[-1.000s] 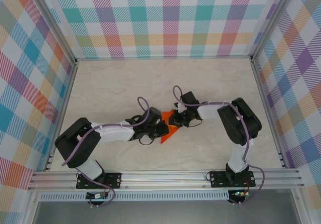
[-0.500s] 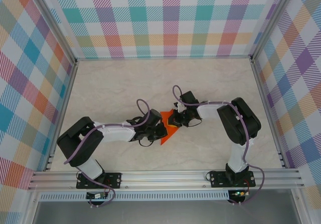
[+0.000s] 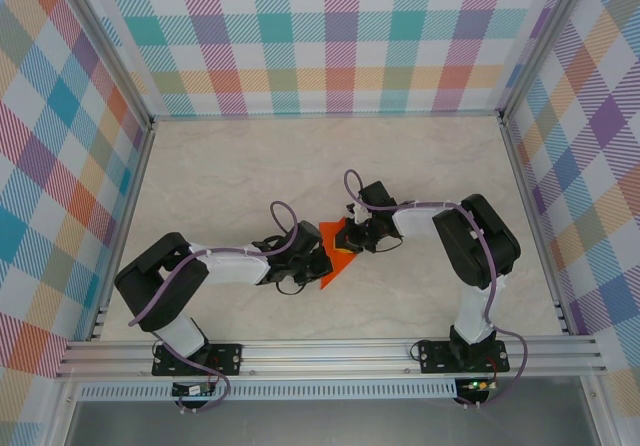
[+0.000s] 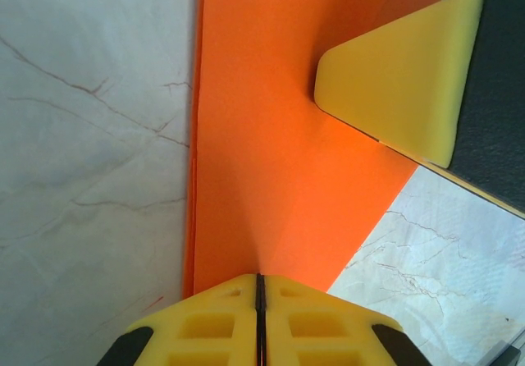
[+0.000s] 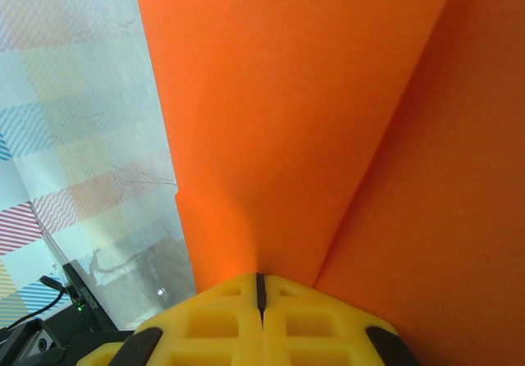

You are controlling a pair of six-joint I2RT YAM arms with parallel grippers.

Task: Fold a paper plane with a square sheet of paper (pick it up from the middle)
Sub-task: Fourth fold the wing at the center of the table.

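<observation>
The square sheet of paper (image 3: 330, 266) is folded into a smaller creased orange shape in the middle of the table. My left gripper (image 3: 319, 262) is shut at its left side. In the left wrist view its tips (image 4: 259, 277) meet on the paper (image 4: 271, 136), and a faint ridge runs up into the seam. My right gripper (image 3: 350, 240) is shut on the paper's upper right part. In the right wrist view a flap of the paper (image 5: 279, 128) stands up from the closed tips (image 5: 260, 277). A yellow finger of the right gripper (image 4: 398, 79) rests on the sheet in the left wrist view.
The marble tabletop (image 3: 240, 176) is enclosed by checked walls (image 3: 330, 36) at the back and sides. An aluminium rail (image 3: 330, 351) runs along the near edge with both arm bases bolted to it.
My left gripper has slid slightly down and toward the near edge along the paper. The right gripper has held its place on the raised flap.
</observation>
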